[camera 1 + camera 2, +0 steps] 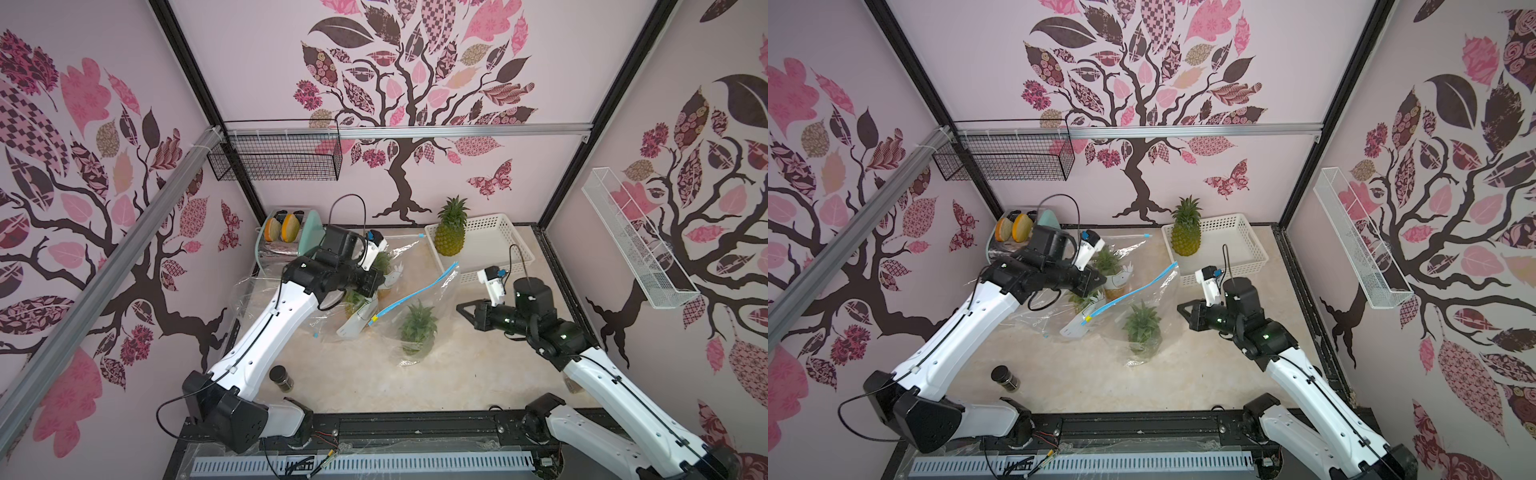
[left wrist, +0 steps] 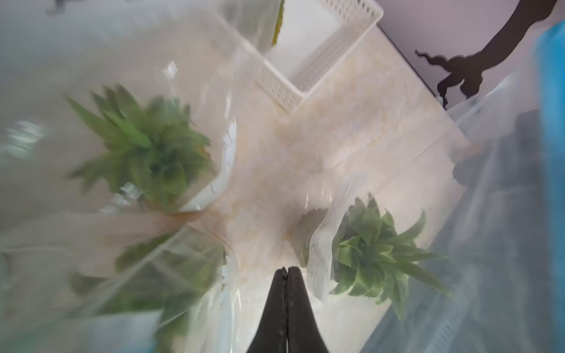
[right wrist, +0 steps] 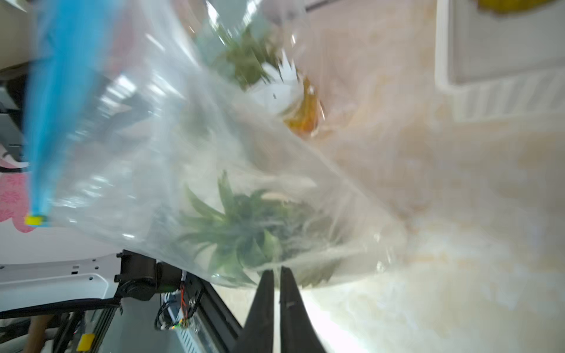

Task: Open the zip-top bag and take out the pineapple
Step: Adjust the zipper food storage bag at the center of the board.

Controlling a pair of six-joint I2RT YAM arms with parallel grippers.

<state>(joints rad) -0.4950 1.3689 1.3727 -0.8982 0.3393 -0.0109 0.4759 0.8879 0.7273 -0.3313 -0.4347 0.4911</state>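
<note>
A clear zip-top bag (image 1: 432,286) with a blue zip strip (image 1: 415,293) stands mid-table. A pineapple (image 1: 417,328) sits upright inside it, as both top views show (image 1: 1142,328). My right gripper (image 1: 459,307) is just right of the bag and shut. In the right wrist view its tips (image 3: 276,269) meet the bag's lower edge below the pineapple (image 3: 244,232). Whether film is pinched I cannot tell. My left gripper (image 1: 1100,280) hovers over the bags to the left, its fingers pressed together (image 2: 287,269) with nothing seen between them.
Two more bagged pineapples (image 1: 382,262) (image 1: 355,299) lie under the left arm. A bare pineapple (image 1: 451,232) stands in the white basket (image 1: 498,232) at the back right. A dark jar (image 1: 280,378) is at the front left and a rack with bread (image 1: 282,232) at the back left.
</note>
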